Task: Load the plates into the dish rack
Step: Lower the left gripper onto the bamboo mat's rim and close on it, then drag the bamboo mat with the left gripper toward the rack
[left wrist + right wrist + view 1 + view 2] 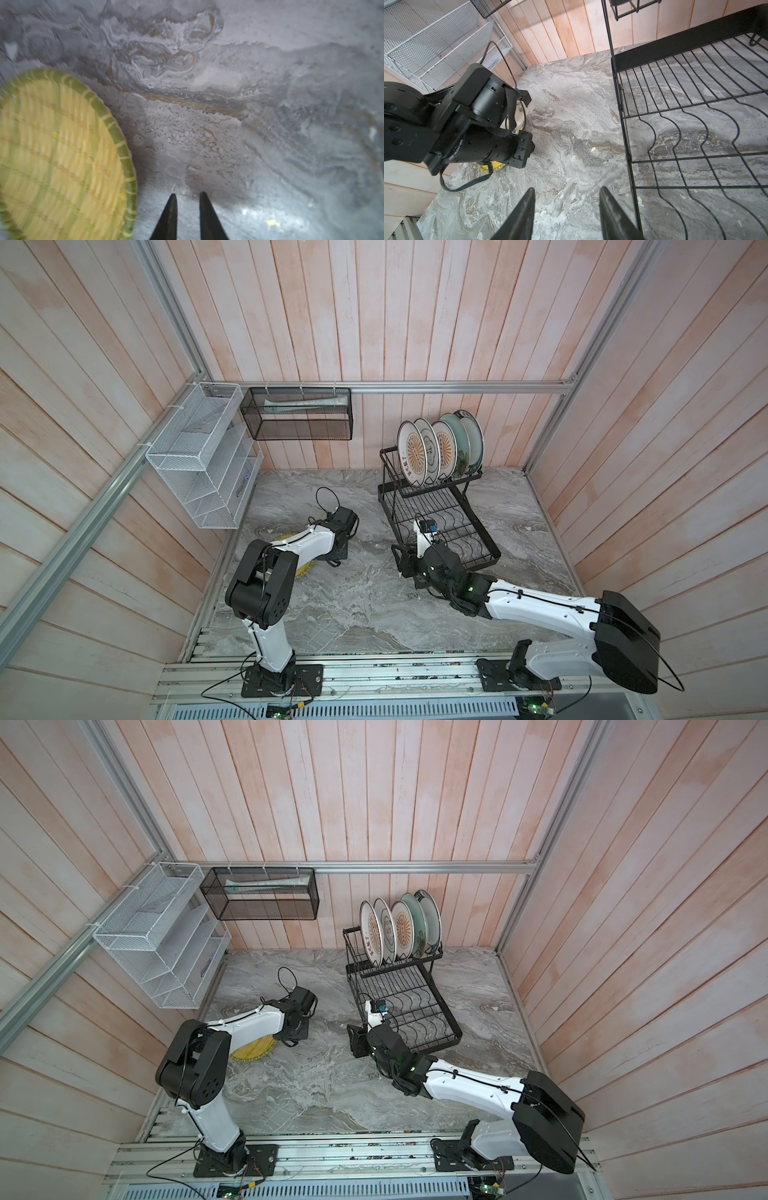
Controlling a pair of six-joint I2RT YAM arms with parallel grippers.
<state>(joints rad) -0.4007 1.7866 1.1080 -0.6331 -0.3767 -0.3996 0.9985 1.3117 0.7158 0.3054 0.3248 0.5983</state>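
Several plates [415, 452] [376, 936] stand upright in the upper basket of the black wire dish rack [492, 549] [455, 1029] in both top views. A yellow ribbed plate [302, 568] [252, 1051] [58, 158] lies flat on the marble, partly under the left arm. Just beside its rim and clear of it, my left gripper [188, 194] [334, 559] has a narrow gap between its tips with nothing in it. My right gripper [568, 188] [402, 562] is open and empty, high over the marble by the front left corner of the rack's lower tray [675, 54].
A white mesh tiered shelf [199, 464] and a black mesh basket [299, 418] hang on the back left walls. Wooden walls close in three sides. A metal rail [374, 676] carries both arm bases at the front. The left arm's wrist [471, 124] is close to the right gripper.
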